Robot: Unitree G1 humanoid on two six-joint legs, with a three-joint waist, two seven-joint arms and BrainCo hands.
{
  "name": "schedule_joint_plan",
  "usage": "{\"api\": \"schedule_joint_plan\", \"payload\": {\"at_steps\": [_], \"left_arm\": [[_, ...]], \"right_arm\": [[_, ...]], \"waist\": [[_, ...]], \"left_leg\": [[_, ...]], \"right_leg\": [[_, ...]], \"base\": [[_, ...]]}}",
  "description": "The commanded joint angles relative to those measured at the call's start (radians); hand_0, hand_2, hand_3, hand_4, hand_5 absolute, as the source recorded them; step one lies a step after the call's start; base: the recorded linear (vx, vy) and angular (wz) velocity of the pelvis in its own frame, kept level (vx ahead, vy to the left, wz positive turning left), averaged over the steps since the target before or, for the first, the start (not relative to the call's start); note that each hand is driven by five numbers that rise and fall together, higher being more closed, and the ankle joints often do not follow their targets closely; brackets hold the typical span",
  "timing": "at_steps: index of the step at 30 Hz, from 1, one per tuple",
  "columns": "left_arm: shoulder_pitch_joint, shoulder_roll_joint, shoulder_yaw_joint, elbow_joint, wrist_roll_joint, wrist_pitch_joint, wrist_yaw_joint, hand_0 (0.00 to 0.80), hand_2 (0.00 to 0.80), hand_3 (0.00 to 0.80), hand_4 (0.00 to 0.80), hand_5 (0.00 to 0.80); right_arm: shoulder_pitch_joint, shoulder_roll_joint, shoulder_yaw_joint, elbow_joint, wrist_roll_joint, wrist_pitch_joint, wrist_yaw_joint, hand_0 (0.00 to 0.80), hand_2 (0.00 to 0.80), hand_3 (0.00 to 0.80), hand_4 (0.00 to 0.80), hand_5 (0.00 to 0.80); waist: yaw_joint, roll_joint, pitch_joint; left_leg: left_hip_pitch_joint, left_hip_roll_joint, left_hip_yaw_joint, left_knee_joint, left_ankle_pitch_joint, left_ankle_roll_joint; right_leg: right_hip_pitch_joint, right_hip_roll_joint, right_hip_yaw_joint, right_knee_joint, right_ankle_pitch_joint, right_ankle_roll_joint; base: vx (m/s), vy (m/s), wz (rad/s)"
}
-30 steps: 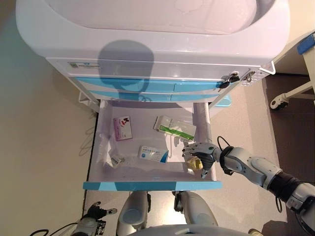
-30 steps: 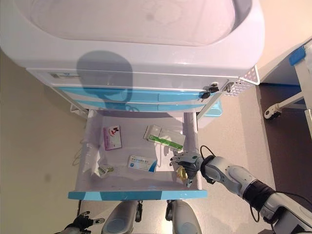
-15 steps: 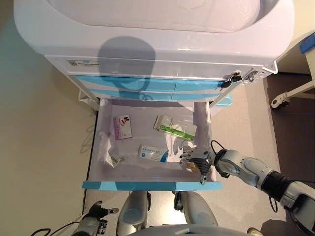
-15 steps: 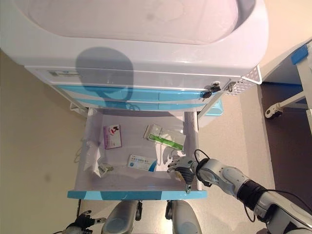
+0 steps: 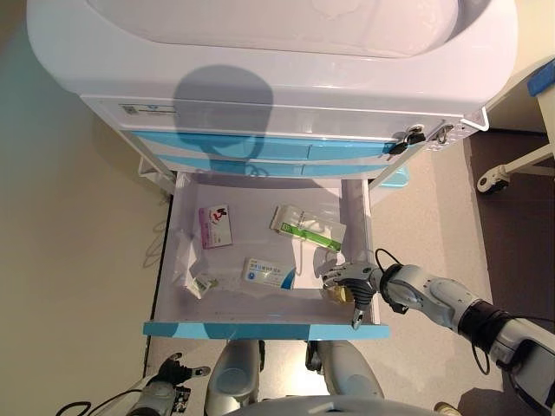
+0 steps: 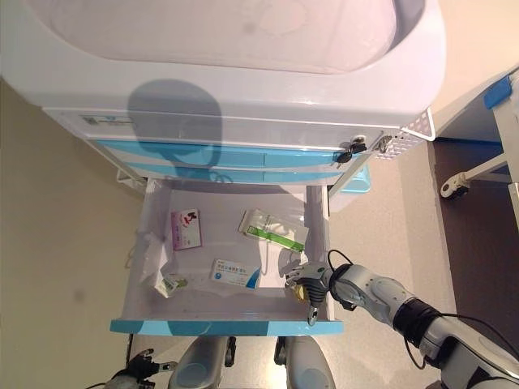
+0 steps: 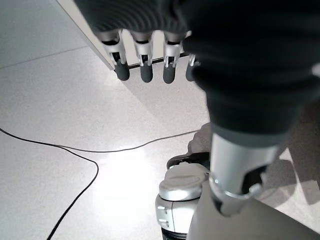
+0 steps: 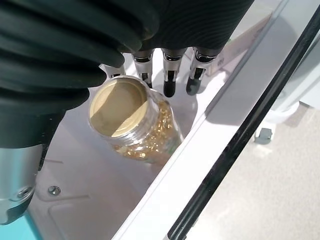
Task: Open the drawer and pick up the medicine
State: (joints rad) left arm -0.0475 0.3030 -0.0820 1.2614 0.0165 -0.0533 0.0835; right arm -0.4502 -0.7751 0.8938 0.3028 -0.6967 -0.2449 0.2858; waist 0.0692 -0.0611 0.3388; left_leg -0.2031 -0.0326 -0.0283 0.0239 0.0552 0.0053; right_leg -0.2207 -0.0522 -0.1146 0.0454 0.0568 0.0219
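Pale speckled floor [image 5: 78,217] all round a white medical cart [image 5: 269,52] with blue drawer fronts; bottom drawer [image 5: 260,328] pulled fully out. To the cart's right, a white wheeled frame [image 5: 520,160] on darker flooring.

Inside the drawer, counted: one pink-and-white box [image 5: 216,225] toward the back left, one green-striped packet [image 5: 305,227] toward the back right, one blue-and-white box [image 5: 269,271] near the middle, one small item [image 5: 204,283] by the left wall, too small to identify, and one glass medicine jar [image 8: 134,122] of yellow capsules with a gold lid in the front right corner.

Right robot hand [image 5: 351,283] reaching into that corner, fingers [image 8: 170,75] open over the jar, jar lying tilted against the drawer's right wall directly beneath the palm. Left robot hand [image 7: 150,60] hanging below the drawer front, fingers straight, holding nothing.
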Motion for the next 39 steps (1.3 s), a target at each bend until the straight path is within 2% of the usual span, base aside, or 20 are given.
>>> {"api": "schedule_joint_plan", "payload": {"at_steps": [1,10,21,28,39], "left_arm": [[0.002,0.007,-0.008,-0.001,-0.016,0.002,0.012,0.0,0.0,0.0,0.0,0.0],[0.011,0.011,-0.016,-0.001,-0.008,-0.005,-0.008,0.0,0.0,0.0,0.0,0.0],[0.018,0.018,-0.019,0.008,-0.001,-0.009,-0.017,0.0,0.0,0.0,0.0,0.0],[0.016,0.018,-0.018,0.005,-0.004,-0.009,-0.019,0.0,0.0,0.0,0.0,0.0],[0.008,0.012,-0.028,0.004,-0.007,-0.006,-0.021,0.0,0.0,0.0,0.0,0.0]], "right_arm": [[-0.044,0.005,0.018,-0.073,0.011,0.003,-0.07,0.0,0.0,0.0,0.0,0.0],[-0.147,-0.086,0.075,-0.169,0.163,-0.029,0.002,0.0,0.0,0.0,0.0,0.0],[-0.218,-0.127,0.105,-0.186,0.242,-0.041,0.038,0.0,0.0,0.0,0.0,0.0],[-0.219,-0.119,0.121,-0.17,0.238,-0.043,0.052,0.0,0.0,0.0,0.0,0.0],[-0.149,-0.049,0.158,-0.067,0.144,-0.05,0.064,0.0,0.0,0.0,0.0,0.0]], "waist": [[0.031,-0.029,-0.016],[0.036,-0.032,-0.027],[0.047,-0.036,-0.03],[0.049,-0.034,-0.029],[0.051,-0.025,-0.025]], "left_leg": [[-0.049,-0.045,0.001,0.038,-0.006,0.015],[-0.042,-0.045,-0.001,0.036,-0.007,0.013],[-0.041,-0.049,-0.004,0.035,-0.008,0.012],[-0.04,-0.05,-0.009,0.032,-0.007,0.013],[-0.043,-0.054,-0.014,0.034,-0.008,0.014]], "right_leg": [[-0.058,-0.047,0.036,0.071,0.047,0.096],[-0.053,-0.049,0.033,0.074,0.043,0.096],[-0.054,-0.051,0.028,0.079,0.041,0.098],[-0.052,-0.053,0.023,0.081,0.038,0.098],[-0.054,-0.055,0.02,0.084,0.034,0.097]], "base": [[0.0,0.0,0.0],[0.0,0.0,0.0],[0.003,0.001,0.01],[0.0,0.0,0.0],[0.0,0.0,0.0]]}}
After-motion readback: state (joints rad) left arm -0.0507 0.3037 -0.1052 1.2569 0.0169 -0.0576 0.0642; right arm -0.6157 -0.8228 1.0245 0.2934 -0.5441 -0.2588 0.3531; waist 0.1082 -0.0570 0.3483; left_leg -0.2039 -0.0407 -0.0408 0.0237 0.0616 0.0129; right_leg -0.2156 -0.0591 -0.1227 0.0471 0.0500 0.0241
